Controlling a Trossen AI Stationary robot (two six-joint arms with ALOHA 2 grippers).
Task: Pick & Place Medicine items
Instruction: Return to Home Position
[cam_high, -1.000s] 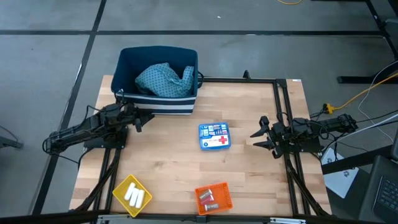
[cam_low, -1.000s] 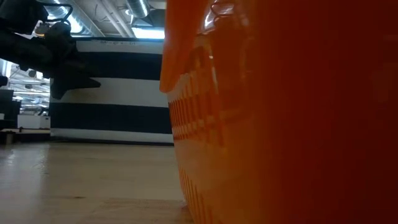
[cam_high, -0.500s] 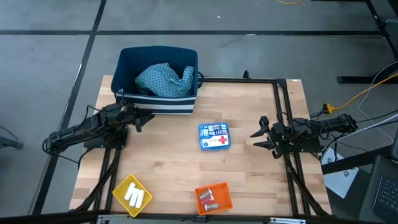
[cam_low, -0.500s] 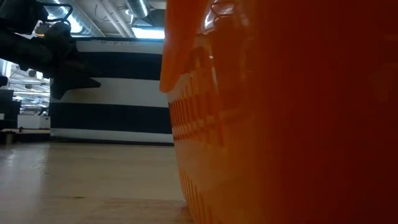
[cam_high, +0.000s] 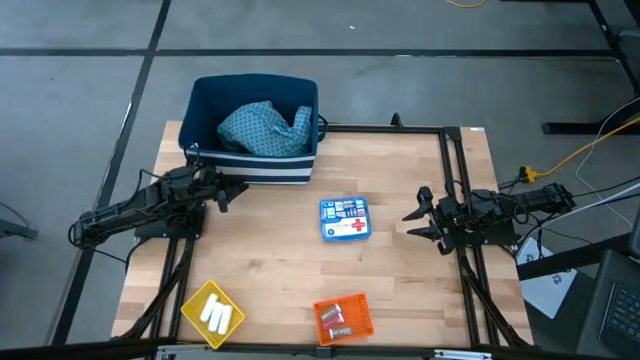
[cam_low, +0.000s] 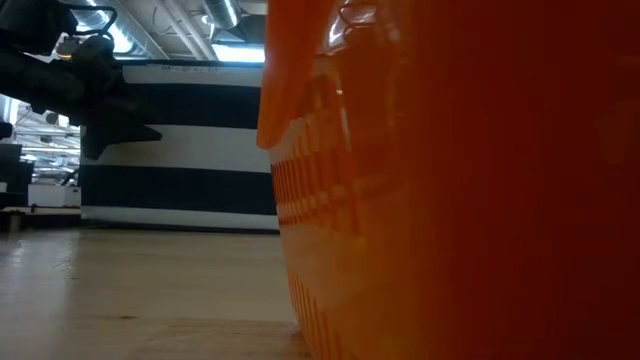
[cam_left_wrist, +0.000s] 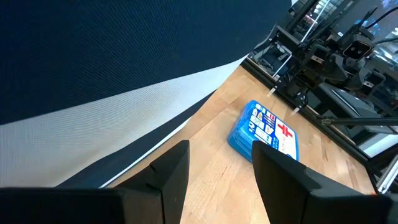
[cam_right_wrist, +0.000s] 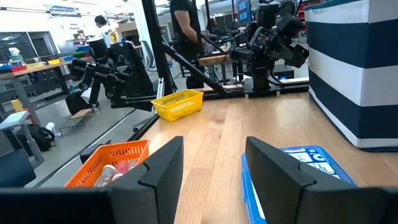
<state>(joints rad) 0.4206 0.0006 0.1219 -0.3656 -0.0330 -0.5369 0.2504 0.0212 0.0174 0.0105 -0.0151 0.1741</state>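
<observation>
The flat blue-and-white box with a red cross (cam_high: 345, 219) lies flat on the table's middle, also in the left wrist view (cam_left_wrist: 265, 130) and right wrist view (cam_right_wrist: 305, 174). White cylinders (cam_high: 215, 315) lie in the yellow tray (cam_high: 198, 301). Small pieces (cam_high: 336, 317) lie in the orange tray (cam_high: 360, 321). My left gripper (cam_high: 232, 191) is open beside the navy bin, left of the box. My right gripper (cam_high: 416, 222) is open to the right of the box. Neither touches anything.
A navy bin with white stripes (cam_high: 255, 158) stands at the far left, holding a teal patterned cloth (cam_high: 264, 129). A black frame (cam_high: 455, 180) runs along the table's right and far sides. The orange tray wall (cam_low: 450, 180) fills the right part of the low view. People stand in the room behind (cam_right_wrist: 183, 25).
</observation>
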